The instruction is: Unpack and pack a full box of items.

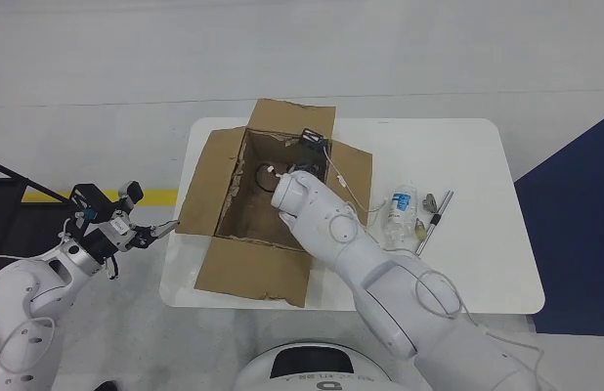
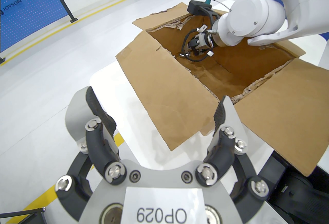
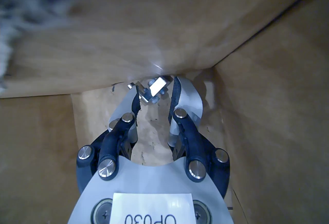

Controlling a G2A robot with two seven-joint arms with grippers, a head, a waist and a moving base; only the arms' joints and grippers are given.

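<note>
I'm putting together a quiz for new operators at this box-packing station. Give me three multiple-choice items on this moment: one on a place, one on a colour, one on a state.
1. Where is the right gripper?
A. Inside the cardboard box
B. On top of a shut lid
C. Resting on the floor

2. What colour is the label on the bottle?
A. Red
B. Blue
C. Green

3. How do the jaws of the left gripper stand?
A. Shut on a box flap
B. Shut on the bottle
C. Open, holding nothing

Answers:
1 A: brown box walls surround it in the right wrist view.
2 B: the clear bottle lying on the table beside the box has a blue label.
3 C: the jaws stand wide apart with nothing between them.
</note>
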